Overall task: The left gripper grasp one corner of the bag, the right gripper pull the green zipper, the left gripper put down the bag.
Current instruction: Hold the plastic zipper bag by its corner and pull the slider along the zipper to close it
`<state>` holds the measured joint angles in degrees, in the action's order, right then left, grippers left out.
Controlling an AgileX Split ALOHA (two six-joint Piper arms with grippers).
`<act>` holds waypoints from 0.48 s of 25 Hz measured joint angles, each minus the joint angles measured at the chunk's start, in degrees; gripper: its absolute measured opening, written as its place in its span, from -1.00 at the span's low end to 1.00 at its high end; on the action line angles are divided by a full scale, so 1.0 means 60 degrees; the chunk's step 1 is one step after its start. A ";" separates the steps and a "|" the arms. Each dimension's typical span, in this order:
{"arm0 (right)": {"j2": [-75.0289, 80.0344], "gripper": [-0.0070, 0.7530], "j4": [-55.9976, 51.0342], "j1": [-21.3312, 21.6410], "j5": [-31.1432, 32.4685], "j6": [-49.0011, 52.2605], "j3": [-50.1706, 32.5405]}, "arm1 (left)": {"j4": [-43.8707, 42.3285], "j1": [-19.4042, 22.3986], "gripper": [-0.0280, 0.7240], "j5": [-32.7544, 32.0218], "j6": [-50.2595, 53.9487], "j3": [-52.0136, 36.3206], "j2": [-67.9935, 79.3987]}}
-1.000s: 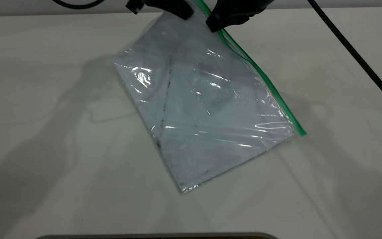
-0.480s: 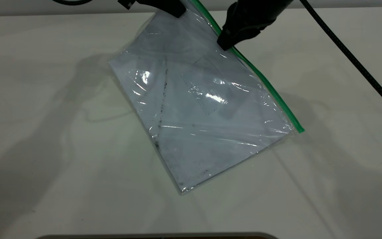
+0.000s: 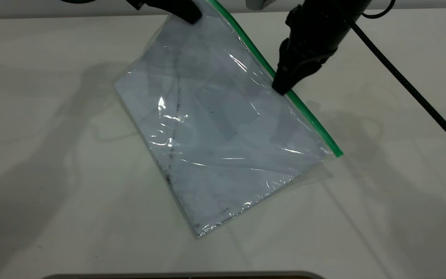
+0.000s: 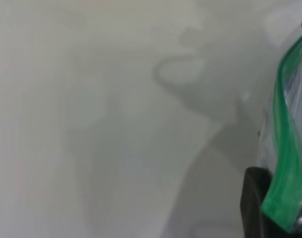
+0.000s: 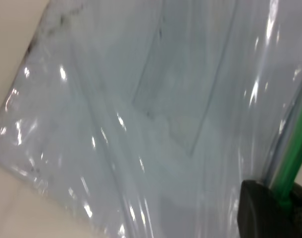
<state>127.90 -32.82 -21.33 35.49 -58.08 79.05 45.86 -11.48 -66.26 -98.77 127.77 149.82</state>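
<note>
The bag (image 3: 223, 128) is a clear pouch with white paper and a dark smudge line. It tilts up from the table, its near corner resting on the surface. My left gripper (image 3: 190, 15) is shut on its far top corner at the top edge of the exterior view. The left wrist view shows a black finger (image 4: 255, 203) against the green edge (image 4: 284, 163). The green zipper (image 3: 308, 116) runs along the bag's right edge. My right gripper (image 3: 282, 88) is shut on the zipper about halfway along it. The right wrist view shows its fingers (image 5: 262, 210) pinching the green strip (image 5: 292, 168).
The white table (image 3: 52, 174) lies all round the bag. The right arm's black braided cable (image 3: 412, 91) crosses the table at the far right. A dark rounded edge (image 3: 184, 276) shows at the bottom of the exterior view.
My right gripper has slid along the green zipper toward the near right end. The bag has shifted a little to the left, still held up by the left gripper.
</note>
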 joint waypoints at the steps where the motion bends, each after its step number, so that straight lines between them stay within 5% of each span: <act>1: 0.0000 -0.81 0.0110 0.0000 0.0150 0.0079 0.0000 | -0.0039 0.0057 -0.78 0.0000 0.0120 0.0000 0.0000; 12: 0.0000 -0.81 0.1271 0.0000 0.2337 0.1245 0.0000 | -0.0517 0.0489 -0.78 -0.0047 0.0661 0.0003 0.0000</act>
<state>127.90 -25.20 -21.33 49.52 -50.61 79.05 42.76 -8.54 -66.55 -94.80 127.79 149.82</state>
